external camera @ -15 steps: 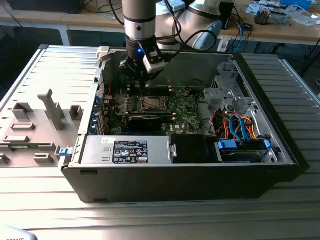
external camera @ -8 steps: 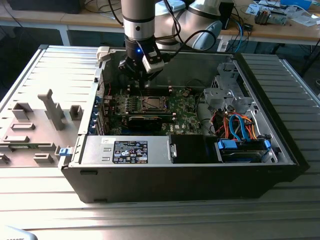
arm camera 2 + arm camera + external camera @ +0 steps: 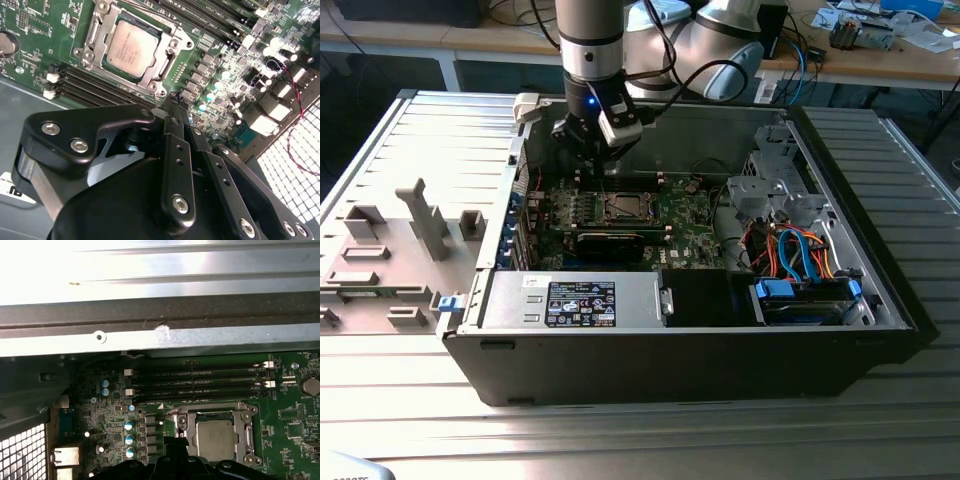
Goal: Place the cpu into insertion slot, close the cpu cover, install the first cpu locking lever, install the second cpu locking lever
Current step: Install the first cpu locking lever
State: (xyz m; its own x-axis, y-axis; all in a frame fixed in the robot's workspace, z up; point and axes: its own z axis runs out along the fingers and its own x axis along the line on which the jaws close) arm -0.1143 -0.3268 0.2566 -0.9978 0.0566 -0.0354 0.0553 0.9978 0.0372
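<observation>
The cpu (image 3: pixel 131 47) (image 3: pixel 215 439) lies flat in the insertion slot (image 3: pixel 625 207) on the green board. The silver cpu cover (image 3: pixel 167 62) (image 3: pixel 248 427) lies down around it, framing the chip. A thin metal lever (image 3: pixel 93 31) runs along one side of the socket; whether it is latched I cannot tell. My gripper (image 3: pixel 176 100) (image 3: pixel 583 168) hangs above the board just off the socket's edge, toward the exterior view's left and back. Its black fingers (image 3: pixel 175 446) meet at the tips, shut with nothing between them.
Black memory slots (image 3: pixel 200 382) run beside the socket. The case's back wall (image 3: pixel 160 335) rises close behind. A long black card (image 3: pixel 610 243), the labelled power supply box (image 3: pixel 575 300) and drive cables (image 3: pixel 800 255) fill the case's front and the exterior view's right.
</observation>
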